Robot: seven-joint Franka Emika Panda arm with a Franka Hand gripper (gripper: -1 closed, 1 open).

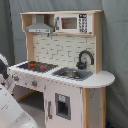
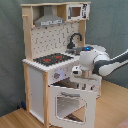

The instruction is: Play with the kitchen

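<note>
The kitchen [image 1: 65, 55] is a tall white and light-wood toy with a black hob [image 1: 34, 65], black faucet [image 1: 85, 57], sink [image 1: 72, 74], grey hood [image 1: 39, 26] and small microwave [image 1: 72, 22]. In the second exterior view the kitchen [image 2: 50, 45] has its windowed oven door [image 2: 70, 102] hanging partly open, swung outward from its left edge. My gripper [image 2: 75, 72] is at the front knob panel [image 2: 59, 75], just above the open door's top edge. The white arm [image 2: 100, 60] reaches in from the second exterior view's right. In the first exterior view only white arm parts [image 1: 9, 102] show at the lower left.
A grey curtain [image 2: 112, 25] hangs behind the kitchen. It stands on a wooden floor [image 2: 112, 112]. A white cupboard door with a small dark window [image 1: 62, 106] sits under the sink.
</note>
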